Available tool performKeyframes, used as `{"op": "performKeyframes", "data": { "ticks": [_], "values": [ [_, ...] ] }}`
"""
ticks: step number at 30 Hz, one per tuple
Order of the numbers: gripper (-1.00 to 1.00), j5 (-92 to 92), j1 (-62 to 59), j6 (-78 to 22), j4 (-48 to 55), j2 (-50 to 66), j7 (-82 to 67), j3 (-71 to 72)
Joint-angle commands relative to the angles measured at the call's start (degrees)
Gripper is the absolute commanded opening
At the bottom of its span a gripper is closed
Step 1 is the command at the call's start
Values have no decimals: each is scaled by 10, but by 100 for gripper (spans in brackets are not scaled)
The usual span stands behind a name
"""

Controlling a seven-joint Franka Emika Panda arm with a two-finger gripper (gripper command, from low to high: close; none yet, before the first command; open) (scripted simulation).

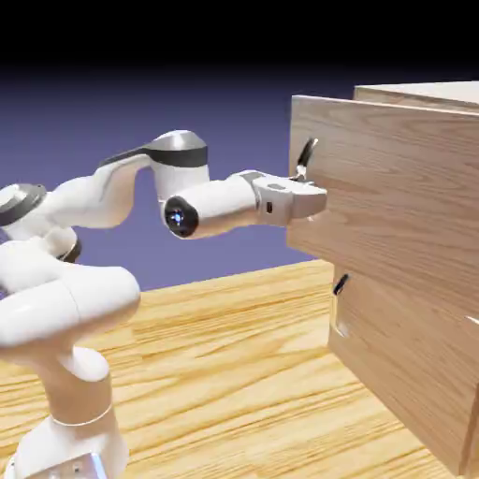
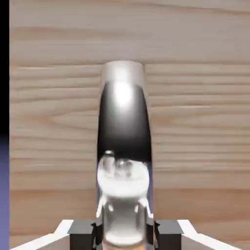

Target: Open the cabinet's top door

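Observation:
The light-oak cabinet [image 1: 421, 94] fills the exterior view's right. Its top door [image 1: 393, 187] is the upper wood panel, and its handle edge stands out a little ahead of the lower panel [image 1: 412, 365]. A small dark curved handle [image 1: 306, 154] sits near that edge. My gripper [image 1: 318, 192] is pressed up to the door at the handle. In the hand view the glossy dark handle [image 2: 123, 122] runs up the middle against the door's wood [image 2: 195, 122], and my gripper [image 2: 125, 229] is shut on its lower end, with the grey fingertips [image 2: 83, 232] tight at each side.
The lower panel carries its own small dark handle [image 1: 341, 283]. The wooden table [image 1: 234, 374] stretches under the arm. The arm's white links [image 1: 103, 196] rise from the lower left and reach right toward the cabinet.

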Motion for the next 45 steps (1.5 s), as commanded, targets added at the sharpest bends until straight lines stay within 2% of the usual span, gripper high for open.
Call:
{"op": "performKeyframes", "data": {
  "ticks": [1,13,24,32,45],
  "values": [
    [-100,-11,-5,-24,-9,4,-7,-13],
    [-100,-182,-144,-323,-42,105,-115,-161],
    [-100,-430,-345,-568,58,310,-313,-205],
    [-100,-615,-438,-620,182,476,-462,-171],
    [-100,-824,-493,-591,389,746,-549,-99]
  ]
}}
